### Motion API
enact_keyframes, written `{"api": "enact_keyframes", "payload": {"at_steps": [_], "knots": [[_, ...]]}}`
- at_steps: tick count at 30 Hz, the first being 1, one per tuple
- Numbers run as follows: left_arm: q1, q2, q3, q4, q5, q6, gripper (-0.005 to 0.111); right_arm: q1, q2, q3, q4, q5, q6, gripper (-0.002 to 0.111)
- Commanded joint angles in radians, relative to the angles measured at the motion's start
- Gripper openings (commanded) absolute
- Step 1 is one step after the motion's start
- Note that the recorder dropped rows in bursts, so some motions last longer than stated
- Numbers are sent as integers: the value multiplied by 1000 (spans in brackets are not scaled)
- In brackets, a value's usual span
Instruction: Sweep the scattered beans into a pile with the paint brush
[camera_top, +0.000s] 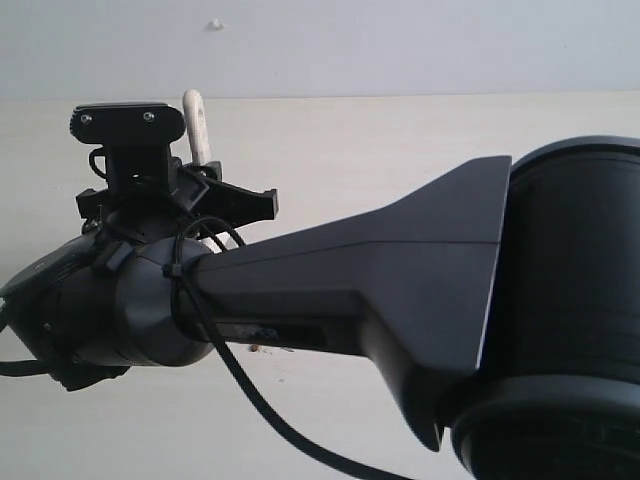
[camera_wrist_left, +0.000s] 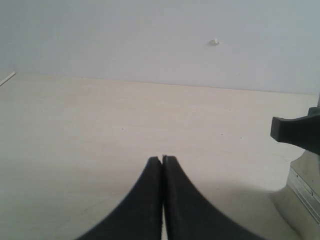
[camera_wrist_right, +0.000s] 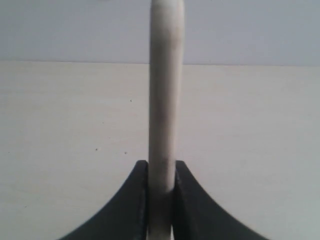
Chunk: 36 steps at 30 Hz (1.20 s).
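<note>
Two claws: both closed, one of them loaded.
Left claw (camera_wrist_left: 162, 159): fingers pressed together tip to tip, over the pale wood counter (camera_wrist_left: 100, 130).
Right claw (camera_wrist_right: 161, 165): pinching the paint brush (camera_wrist_right: 166, 90) by its handle, one finger on each side.
Brush handle: pale wood, upright between the fingers, rounded end pointing up. In the exterior view that end pokes up just beside the wrist camera (camera_top: 128, 120), toward the counter's far edge.
Brush head: hidden. It is below the grip in the right wrist view and behind the arm in the exterior view.
Beans (camera_top: 256, 348): only a few reddish-brown specks show on the counter, just under the arm; too small to count.
Pile: can't tell, that part of the counter is covered.
Arm (camera_top: 380, 270): black, reaches from the right edge across the middle and blocks most of the counter.
Cable (camera_top: 240, 380): black, loops down from the wrist.
Left wrist view, at the side: black bracket (camera_wrist_left: 295, 131) and silver strip (camera_wrist_left: 302, 187) with rivets; can't tell what they belong to.
Wall (camera_top: 400, 40): pale grey, behind the far edge.
</note>
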Motion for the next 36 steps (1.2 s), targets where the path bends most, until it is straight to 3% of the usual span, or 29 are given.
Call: {"api": "enact_keyframes", "payload": {"at_steps": [1,6,13,21,26,36], "knots": [[-6,-2,4,-5,6,-1,0,0,-2,-10,6,19,-8,0],[-6,-2,4,-5,6,-1,0,0,-19,-10,-43,19,35,0],[-6,-2,4,-5,6,-1,0,-7,-70,-10,-172,-261,2,0],[-6,-2,4,-5,6,-1,0,-27,-185,-10,-88,-331,-393,0],[-6,-2,4,-5,6,-1,0,-84,-325,42,52,-703,-569,0],[-6,-2,4,-5,6,-1,0,-306,-552,335,5,-1461,-629,0]]}}
